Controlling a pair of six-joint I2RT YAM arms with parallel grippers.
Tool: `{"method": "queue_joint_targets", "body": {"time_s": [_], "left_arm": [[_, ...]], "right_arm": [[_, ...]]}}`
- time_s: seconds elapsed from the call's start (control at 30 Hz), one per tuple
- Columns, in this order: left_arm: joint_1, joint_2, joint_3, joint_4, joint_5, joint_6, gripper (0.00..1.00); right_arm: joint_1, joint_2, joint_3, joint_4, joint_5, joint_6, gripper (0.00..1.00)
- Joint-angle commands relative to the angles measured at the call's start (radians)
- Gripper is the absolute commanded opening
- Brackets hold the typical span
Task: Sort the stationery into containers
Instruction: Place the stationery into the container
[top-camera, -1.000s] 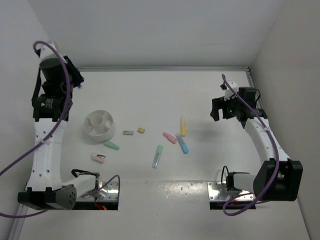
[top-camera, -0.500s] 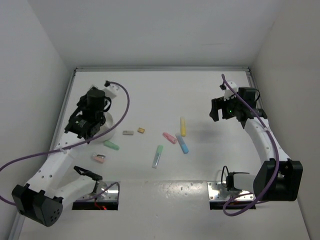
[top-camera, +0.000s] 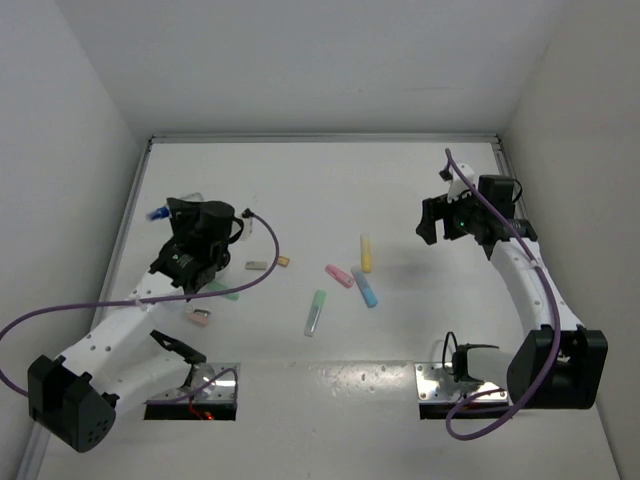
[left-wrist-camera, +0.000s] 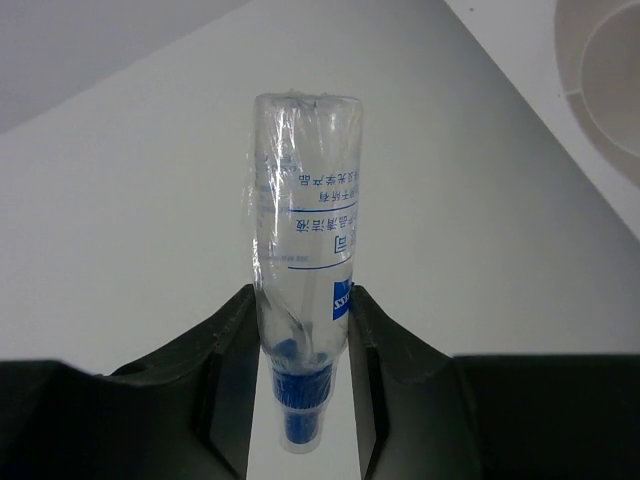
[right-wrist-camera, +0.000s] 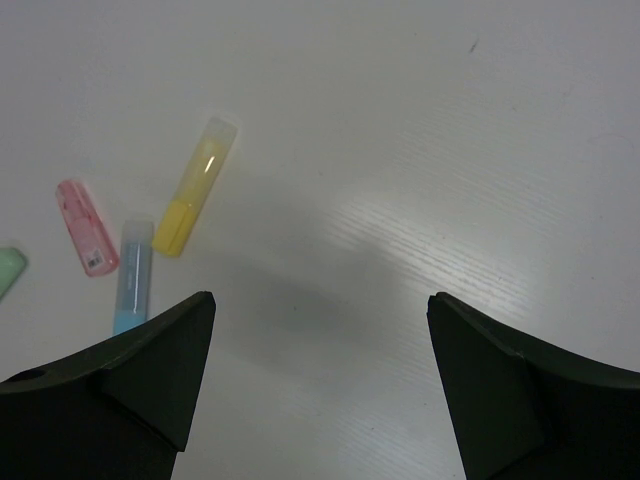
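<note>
Clustered midway on the surface (top-camera: 300, 190): stubby yellow plastic marker (top-camera: 365, 252) farthest back, stubby pink marker (top-camera: 339, 275) left of it, stubby blue marker (top-camera: 365, 289) just before it, stubby green marker (top-camera: 316, 312) nearest, leftmost. Further left, small grey block (top-camera: 257, 266) just left of small tan block (top-camera: 283, 261). Between the left fingers (left-wrist-camera: 235, 370), clear blue-tipped bottle (left-wrist-camera: 305, 260); round white bowl (left-wrist-camera: 600, 90) beyond, rightward in the wrist view.

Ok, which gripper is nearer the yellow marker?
Right. The right gripper hovers open just right of the yellow marker; the left gripper, clamping the clear blue-tipped bottle, sits far to its left.
</note>
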Motion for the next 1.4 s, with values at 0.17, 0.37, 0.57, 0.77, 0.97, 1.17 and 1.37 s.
{"method": "queue_joint_targets", "body": {"time_s": [0.17,0.37,0.57,0.77,0.97,1.17,1.37], "left_arm": [[-0.045,0.111,0.014,-0.299,-0.067,-0.038,0.00],[-0.068,0.242,0.066,-0.492,-0.078,-0.174,0.00],[-0.059,0.377,0.164,-0.558,-0.076,-0.174,0.00],[-0.050,0.455,0.288,-0.570,-0.086,-0.165,0.00],[-0.018,0.458,0.276,-0.549,-0.095,-0.156,0.00],[0.031,0.354,0.186,-0.579,-0.079,-0.177,0.00],[0.061,0.306,0.126,-0.589,-0.067,-0.187,0.00]], "right_arm": [[-0.006,-0.026,0.028,0.000,-0.079,-0.011,0.87],[-0.006,-0.026,0.037,-0.010,-0.108,-0.011,0.87],[-0.006,-0.026,0.037,-0.019,-0.108,-0.011,0.87],[-0.006,-0.017,0.037,-0.019,-0.108,-0.020,0.87],[-0.006,-0.017,0.037,-0.019,-0.108,-0.020,0.87],[-0.006,-0.008,0.037,-0.028,-0.117,-0.020,0.87],[-0.006,0.002,0.037,-0.028,-0.126,-0.020,0.87]]}}
